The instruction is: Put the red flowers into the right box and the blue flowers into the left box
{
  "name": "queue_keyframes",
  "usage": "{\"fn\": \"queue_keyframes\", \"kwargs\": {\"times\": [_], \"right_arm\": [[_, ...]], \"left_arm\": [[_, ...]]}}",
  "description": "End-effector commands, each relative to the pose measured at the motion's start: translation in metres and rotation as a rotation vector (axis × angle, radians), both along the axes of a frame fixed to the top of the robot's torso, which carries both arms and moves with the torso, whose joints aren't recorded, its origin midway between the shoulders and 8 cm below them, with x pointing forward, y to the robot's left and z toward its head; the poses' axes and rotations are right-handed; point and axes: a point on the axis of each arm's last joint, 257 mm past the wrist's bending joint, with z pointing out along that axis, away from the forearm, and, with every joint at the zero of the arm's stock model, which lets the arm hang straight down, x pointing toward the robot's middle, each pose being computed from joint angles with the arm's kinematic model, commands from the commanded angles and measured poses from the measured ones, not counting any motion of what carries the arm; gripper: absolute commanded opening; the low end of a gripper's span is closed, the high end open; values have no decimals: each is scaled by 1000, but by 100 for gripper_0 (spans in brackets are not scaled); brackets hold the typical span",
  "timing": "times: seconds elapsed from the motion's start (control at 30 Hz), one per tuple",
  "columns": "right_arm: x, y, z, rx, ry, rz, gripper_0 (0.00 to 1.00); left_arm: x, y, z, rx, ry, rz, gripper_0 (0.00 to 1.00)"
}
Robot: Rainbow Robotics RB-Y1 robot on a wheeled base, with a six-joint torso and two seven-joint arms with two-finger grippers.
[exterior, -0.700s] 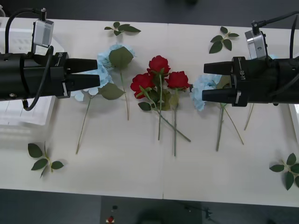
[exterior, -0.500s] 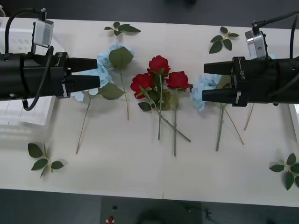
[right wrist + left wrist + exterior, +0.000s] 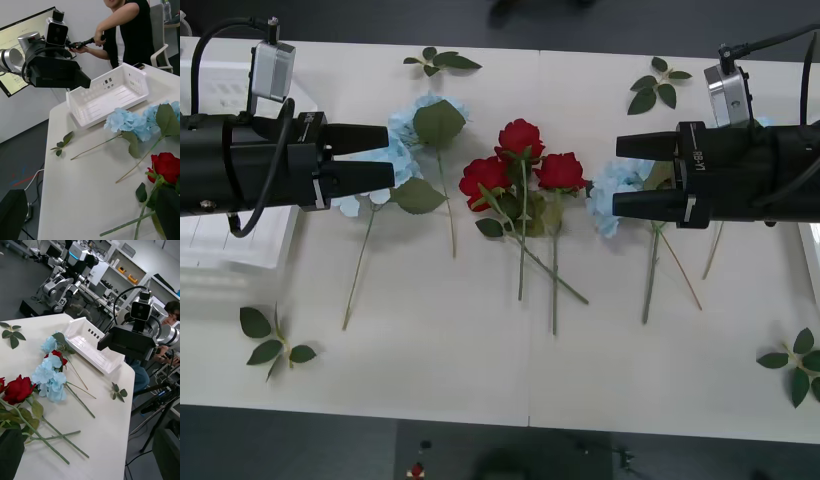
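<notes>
At the far left of my front view the left box (image 3: 230, 240) sits on the worktop (image 3: 480, 360), partly under my left arm. The left claw (image 3: 385, 155) hangs at middle left, its two black fingers spread with a clear gap and nothing between them; the tips are over the nearest blue flowers (image 3: 395, 150). Two pale blue heads lie there, upper left of centre, one by the fingertips and one just behind under a big green leaf, stems trailing toward the lower edge. A leaf sprig (image 3: 270, 340) lies at lower left and another (image 3: 440, 60) at top centre.

In the middle, three red flowers (image 3: 520, 165) lie bunched, blooms touching or nearly so, stems crossing as they run down the frame.

Right of them a third blue head (image 3: 610, 195) lies beneath the tips of the right claw (image 3: 620, 175), which is also parted and holds nothing. In the left wrist view a fourth red bloom (image 3: 56, 356) peeks out between blue heads near the right box (image 3: 93, 348). That box shows as a white sliver at the right edge of the front view. Sprigs lie at upper right (image 3: 658, 85) and lower right (image 3: 795, 365).
</notes>
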Motion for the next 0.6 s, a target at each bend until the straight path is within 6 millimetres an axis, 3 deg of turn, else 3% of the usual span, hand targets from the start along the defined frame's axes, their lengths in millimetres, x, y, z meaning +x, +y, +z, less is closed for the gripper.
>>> {"fn": "queue_keyframes", "kwargs": {"times": [0.03, 0.13, 0.17, 0.23, 0.27, 0.43, 0.6], "right_arm": [[2, 0, 14, 5, -33, 2, 100], [2, 0, 14, 5, -33, 2, 100], [-5, -6, -37, -11, 80, -18, 100], [-2, -10, -39, -7, 91, -35, 100], [3, -13, -35, -8, 84, -48, 100], [28, -31, -35, -50, 65, -131, 100], [49, -60, -40, -173, 37, -195, 100]], "left_arm": [[-7, 1, 10, 3, -30, -15, 100], [-7, 1, 10, 3, -30, -15, 100], [-7, 1, 10, 3, -30, -15, 100], [-7, 1, 10, 3, -30, -15, 100], [-14, -2, -30, -19, 68, -9, 100], [-18, -9, -36, -81, 99, -11, 100], [-12, 0, -28, -27, 62, -5, 100]]}}
